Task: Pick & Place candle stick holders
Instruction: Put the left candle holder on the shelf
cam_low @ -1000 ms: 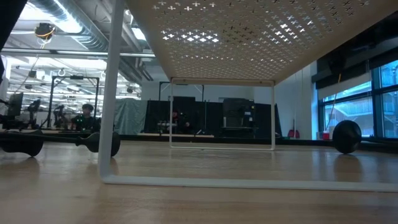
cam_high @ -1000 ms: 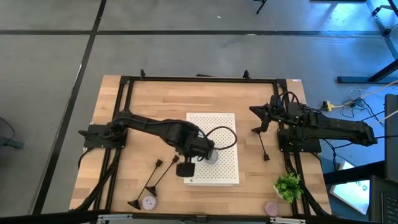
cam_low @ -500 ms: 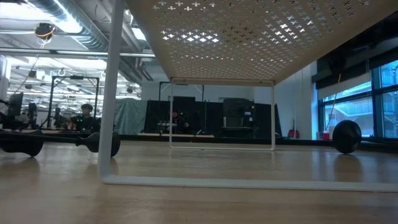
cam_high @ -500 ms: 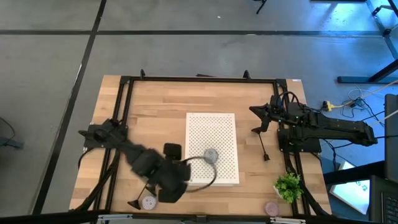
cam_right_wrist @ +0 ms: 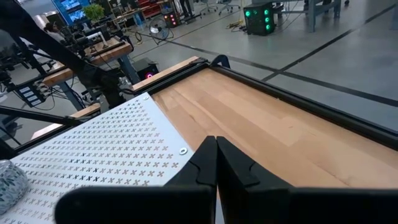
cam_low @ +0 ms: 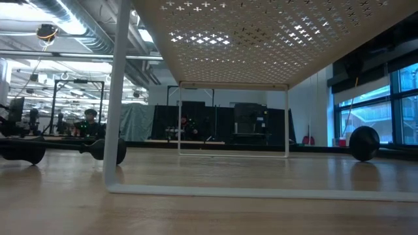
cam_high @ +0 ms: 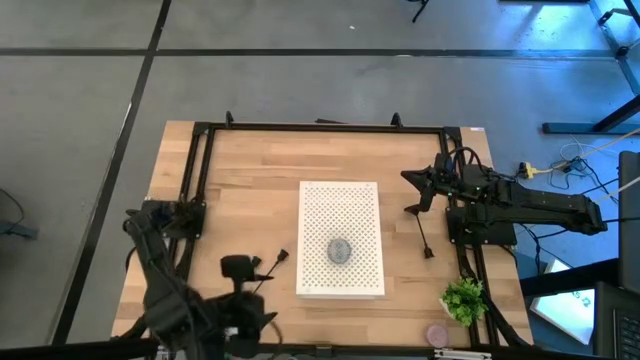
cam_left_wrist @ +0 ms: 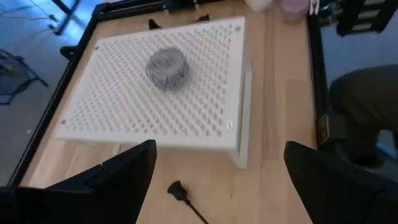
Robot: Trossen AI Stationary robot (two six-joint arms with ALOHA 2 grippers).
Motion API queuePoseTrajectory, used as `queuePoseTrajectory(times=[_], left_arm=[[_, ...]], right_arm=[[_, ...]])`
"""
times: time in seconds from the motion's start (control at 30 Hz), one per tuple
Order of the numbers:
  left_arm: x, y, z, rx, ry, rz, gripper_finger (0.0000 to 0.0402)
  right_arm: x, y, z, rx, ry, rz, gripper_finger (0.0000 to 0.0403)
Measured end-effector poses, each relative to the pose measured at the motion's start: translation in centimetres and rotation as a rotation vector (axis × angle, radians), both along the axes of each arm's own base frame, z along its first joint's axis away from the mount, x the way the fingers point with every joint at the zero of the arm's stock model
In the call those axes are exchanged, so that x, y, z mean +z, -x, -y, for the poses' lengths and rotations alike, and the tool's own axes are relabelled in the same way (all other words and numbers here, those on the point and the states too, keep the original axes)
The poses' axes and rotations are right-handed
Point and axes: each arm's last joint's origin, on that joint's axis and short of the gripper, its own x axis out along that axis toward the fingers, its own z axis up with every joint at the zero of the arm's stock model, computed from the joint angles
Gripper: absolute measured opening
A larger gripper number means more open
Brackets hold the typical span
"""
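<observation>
One black candle stick holder (cam_high: 421, 232) lies on its side on the wooden table, right of the white perforated stand (cam_high: 341, 205). Another lies left of the stand; its cup end (cam_high: 279, 258) shows, also in the left wrist view (cam_left_wrist: 176, 189), and its base is hidden under my left arm. A grey round object (cam_high: 339, 250) sits on the stand. My left gripper (cam_high: 248, 278) is open and empty above the near left of the table, facing the stand. My right gripper (cam_high: 413, 194) is shut and empty at the far right, just beyond the right holder.
A small green plant (cam_high: 462, 298) and a pink round thing (cam_high: 437, 335) stand near the front right edge. Black frame rails (cam_high: 320, 127) run around the table. In the low view the stand's thin legs (cam_low: 115, 98) stand on the table, with dark lying shapes (cam_low: 108, 149) at left.
My left gripper has drawn back from over the stand toward the table's near left corner, its arm folding back. The grey round object stays on the stand where the gripper was. My right arm has kept still.
</observation>
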Motion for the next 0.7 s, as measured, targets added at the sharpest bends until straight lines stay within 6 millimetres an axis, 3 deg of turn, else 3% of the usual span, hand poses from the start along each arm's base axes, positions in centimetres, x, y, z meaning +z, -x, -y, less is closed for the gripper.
queuePoseTrajectory(times=[0.23,0.5,0.7], left_arm=[[-4.7,2.4,1.7,0.072,-0.149,0.16,0.0347],[-8.9,6.3,-1.8,0.243,-0.007,0.177,0.0343],[-12.5,8.3,-4.3,0.266,0.069,0.289,0.0342]], right_arm=[[0.0,0.0,0.0,0.004,0.02,-0.008,0.0001],[0.3,0.0,0.1,-0.021,0.058,0.01,0.0001],[0.3,0.0,0.2,-0.047,0.08,0.004,0.0001]])
